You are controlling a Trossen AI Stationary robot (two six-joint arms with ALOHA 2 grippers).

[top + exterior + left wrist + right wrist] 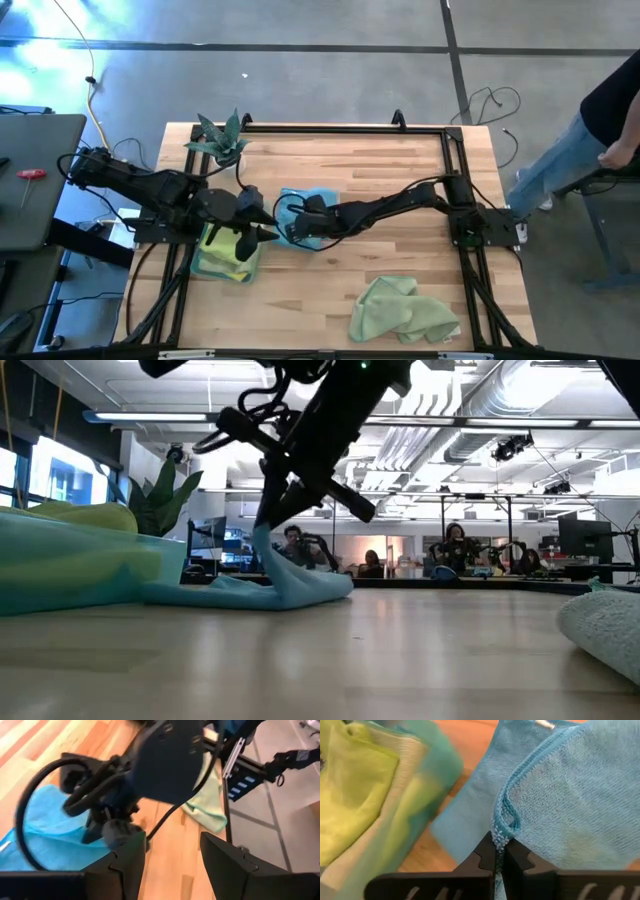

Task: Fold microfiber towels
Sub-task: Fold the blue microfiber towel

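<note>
Right wrist view shows us the blue towel [560, 795] mid-table, its hemmed edge pinched between the shut fingers of our right gripper [499, 851] and lifted off the wood. Just beside it lies our stack [228, 255] of yellow, green and teal towels. Our left gripper [172, 855] hovers over that stack, jaws apart, holding nothing. A crumpled pale green towel [400, 310] lies near the table's [370, 165] front edge, well apart.

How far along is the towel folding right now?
Done: a folded stack of yellow and green towels lies at the table's left. In hand: the right gripper is shut on the blue towel edge, lifting it; the left gripper hovers open nearby. Left: the pale green towel lies crumpled.
</note>
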